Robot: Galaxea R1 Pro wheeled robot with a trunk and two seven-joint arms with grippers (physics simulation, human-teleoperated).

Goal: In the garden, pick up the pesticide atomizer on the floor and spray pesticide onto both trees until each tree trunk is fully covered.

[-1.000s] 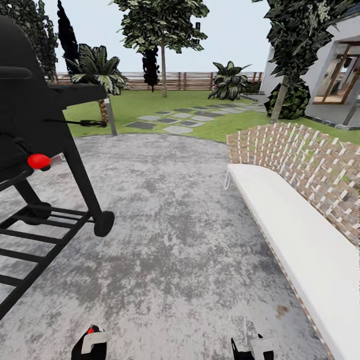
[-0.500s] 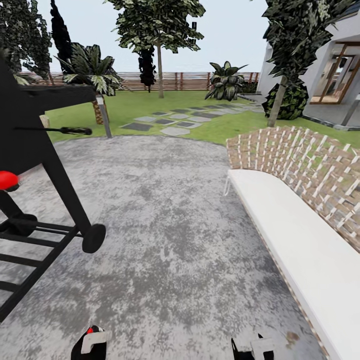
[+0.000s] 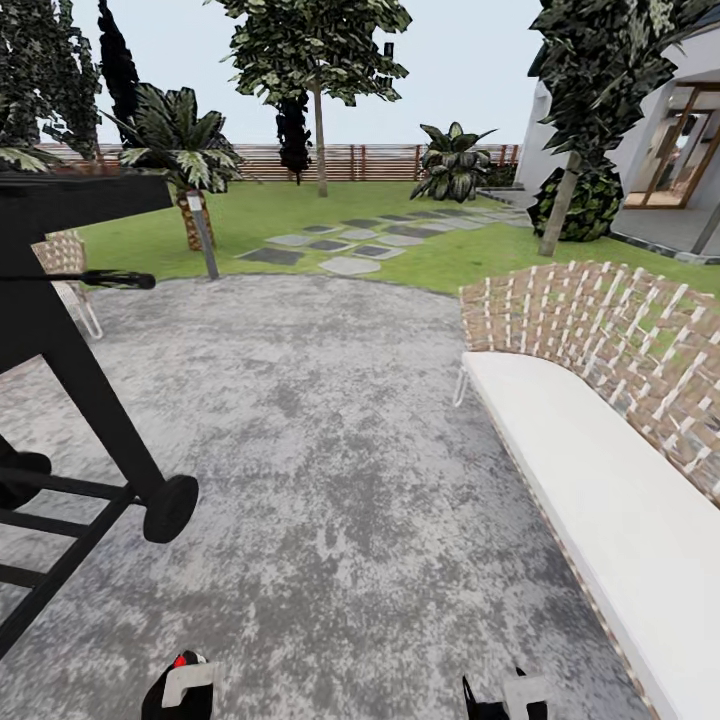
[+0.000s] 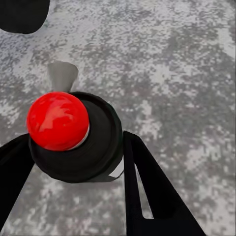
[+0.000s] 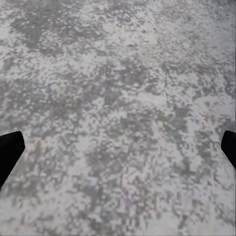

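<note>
1. Between the fingers of the left claw (image 4: 74, 147), low over the grey paving (image 3: 330, 420): the pesticide atomizer (image 4: 73, 157), a round black body capped by a glossy red knob (image 4: 57, 120).
2. Gripped from both sides, one dark finger against each flank of the black body.
3. Red knob turned toward the wrist camera; short grey nozzle (image 4: 62, 76) sticking out past the body, away from the claw's base. Long axis hard to judge from this angle.
4. Seen from the head as a red dot at the left claw (image 3: 180, 690), at the near edge of the paving.
5. Right claw (image 5: 118, 147) spread wide, tips at the far edges of its wrist view, nothing but mottled paving between them; also at the near edge from the head (image 3: 505, 695).
6. Flanked on the left by a black wheeled grill (image 3: 60, 330), on the right by a white bench (image 3: 600, 480) with a woven back; broad open paving between them, straight ahead.
7. Beyond the paving's curved edge: green lawn (image 3: 300, 205) crossed by stepping stones (image 3: 350, 265), a thin post (image 3: 203, 235) and a palm (image 3: 185, 150) at the left.
8. Farther off, one tree on a straight pale trunk (image 3: 320, 140) before the slatted fence (image 3: 380, 160); another on a leaning trunk (image 3: 557, 215) near the house (image 3: 680, 130).
</note>
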